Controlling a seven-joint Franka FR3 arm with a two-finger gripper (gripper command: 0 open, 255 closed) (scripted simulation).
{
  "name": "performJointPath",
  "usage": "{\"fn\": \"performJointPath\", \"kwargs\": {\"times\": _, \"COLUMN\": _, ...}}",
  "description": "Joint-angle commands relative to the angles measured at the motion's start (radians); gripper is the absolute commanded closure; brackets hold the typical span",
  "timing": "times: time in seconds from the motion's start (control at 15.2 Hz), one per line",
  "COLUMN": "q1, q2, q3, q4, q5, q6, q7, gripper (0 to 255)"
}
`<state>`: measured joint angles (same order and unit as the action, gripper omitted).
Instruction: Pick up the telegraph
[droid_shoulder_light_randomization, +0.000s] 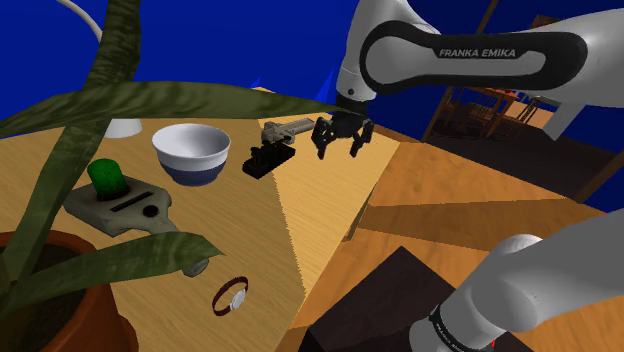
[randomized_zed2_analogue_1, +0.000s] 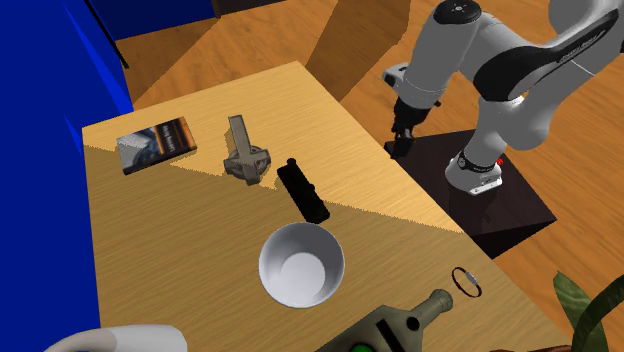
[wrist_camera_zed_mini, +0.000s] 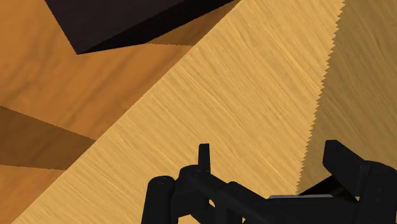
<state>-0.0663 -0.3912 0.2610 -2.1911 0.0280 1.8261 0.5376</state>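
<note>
Hovering at the table (droid_shoulder_light_randomization: 312, 220) edge, gripper (droid_shoulder_light_randomization: 341, 148) fingers spread apart and empty, telegraph (droid_shoulder_light_randomization: 283, 129) near on the shoulder view's left, bare tabletop between.

Blue wall (droid_shoulder_light_randomization: 230, 40), wooden floor (droid_shoulder_light_randomization: 470, 185)

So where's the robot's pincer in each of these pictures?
Shoulder view: upper middle, the pincer hangs open over the table's edge.
Second exterior view: upper right, pincer beside the table's edge.
Wrist view: pincer, fingers apart, above the table.
Shared landmark: the light wooden table's edge.
</note>
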Motion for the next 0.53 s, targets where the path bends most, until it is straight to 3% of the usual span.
{"fn": "performJointPath", "kwargs": {"times": 0.0, "q1": -0.018, "q2": 0.080, "q3": 0.027, "q4": 0.058, "q5": -0.010, "q6": 0.019, "q7": 0.097, "gripper": 0}}
{"fn": "performJointPath", "kwargs": {"times": 0.46, "q1": -0.049, "q2": 0.378, "q3": 0.085, "q4": 0.302, "q5": -0.091, "q6": 0.048, "q7": 0.420, "gripper": 0}}
